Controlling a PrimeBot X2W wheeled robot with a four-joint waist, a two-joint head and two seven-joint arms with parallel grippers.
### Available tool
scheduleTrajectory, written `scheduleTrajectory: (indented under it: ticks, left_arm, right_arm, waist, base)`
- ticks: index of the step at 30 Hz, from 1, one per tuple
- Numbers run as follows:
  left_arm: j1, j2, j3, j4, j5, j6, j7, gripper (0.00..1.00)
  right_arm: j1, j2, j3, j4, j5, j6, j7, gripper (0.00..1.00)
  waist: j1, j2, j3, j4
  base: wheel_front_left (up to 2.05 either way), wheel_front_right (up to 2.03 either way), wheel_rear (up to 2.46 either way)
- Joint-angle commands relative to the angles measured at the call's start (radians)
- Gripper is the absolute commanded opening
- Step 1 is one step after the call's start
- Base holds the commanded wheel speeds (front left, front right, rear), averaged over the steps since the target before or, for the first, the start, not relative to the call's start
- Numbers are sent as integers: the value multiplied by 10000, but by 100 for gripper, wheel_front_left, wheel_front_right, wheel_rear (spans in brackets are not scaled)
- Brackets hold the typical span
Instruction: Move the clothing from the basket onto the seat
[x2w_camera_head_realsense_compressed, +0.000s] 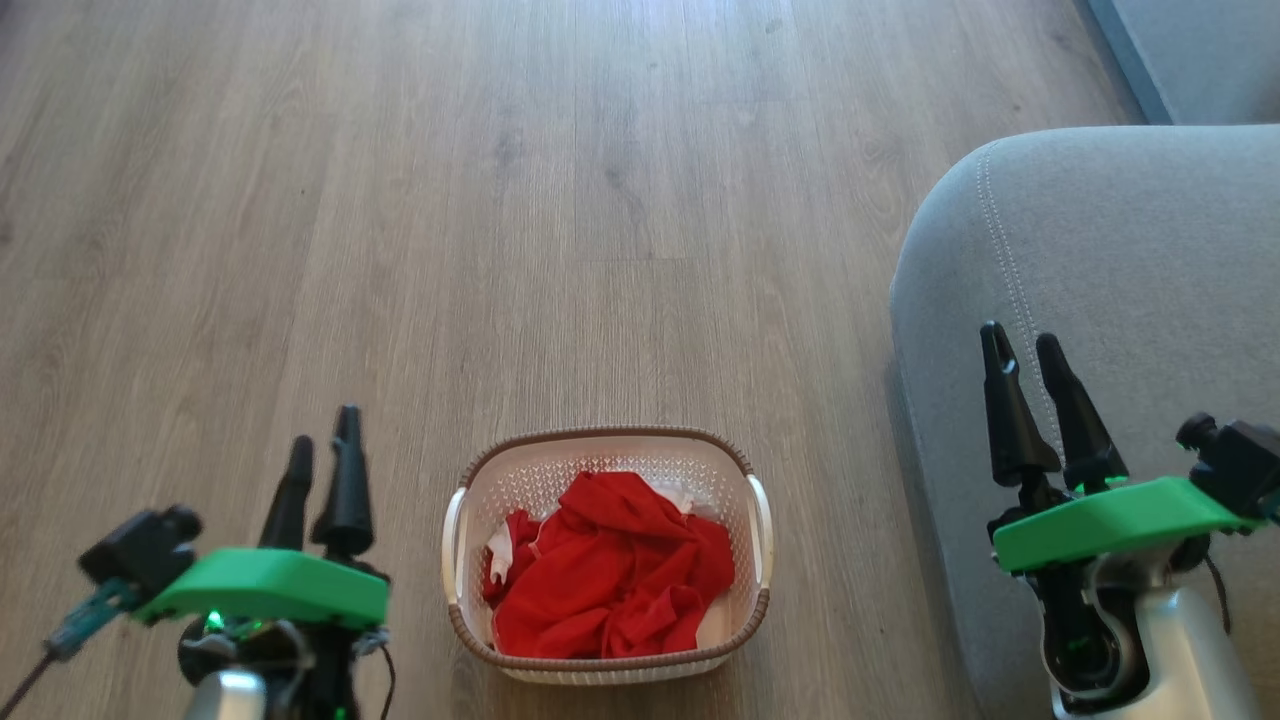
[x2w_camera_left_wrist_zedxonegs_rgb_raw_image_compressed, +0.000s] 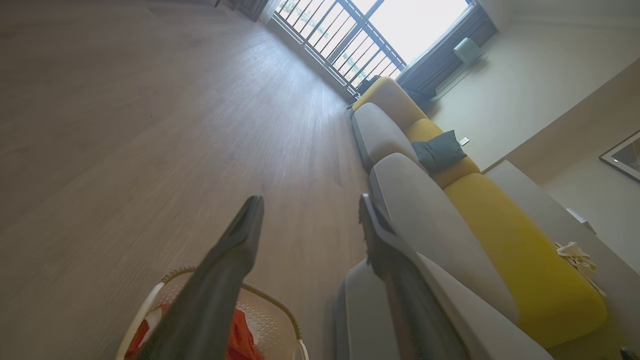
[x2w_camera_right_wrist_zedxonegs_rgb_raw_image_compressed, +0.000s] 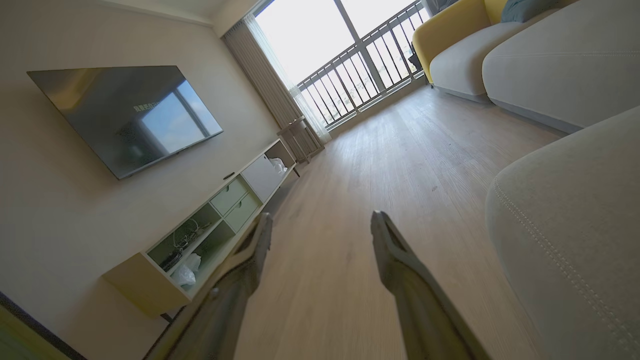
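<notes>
Wooden floor is stretching ahead of me in the head view, and the basket is sitting on it, low and central. The clothing is lying bunched inside the basket, a red heap with a little white showing at its left and far edges. My left gripper is hovering just left of the basket, jaws parted, gripping nothing. My right gripper is hanging well right of the basket, over the seat, jaws spread and empty too. A strip of floor is separating the seat from the basket's right side.

Over to the left wrist view: my two fingers are standing wide apart and pointing past the basket. Its corner, with red fabric in it, is peeking in under the left one.

Right wrist view now: jaws gaping, nothing between them, and the seat's stitched edge is showing at the right.

I am judging the left arm to be the nearer one. The heap is lying to its right and below, so it is going to need a swing inward and a dip.
</notes>
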Motion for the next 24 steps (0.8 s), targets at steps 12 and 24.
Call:
scheduleTrajectory:
  ticks: [12, 24]
  left_arm:
    - [-450, 793, -1949, -98, 3014, 1506, -459, 100]
    - [-782, 1369, -3325, -376, 4315, 3410, -839, 100]
  right_arm:
    - [-586, -109, 333, -839, -1797, 3, -459, 100]
    - [-417, -96, 473, -633, -2951, 3, -843, 100]
  waist:
    - [0, 0, -62, -8]
    - [0, 0, -129, -35]
  base:
    - [0, 0, 0]
    - [0, 0, 0]
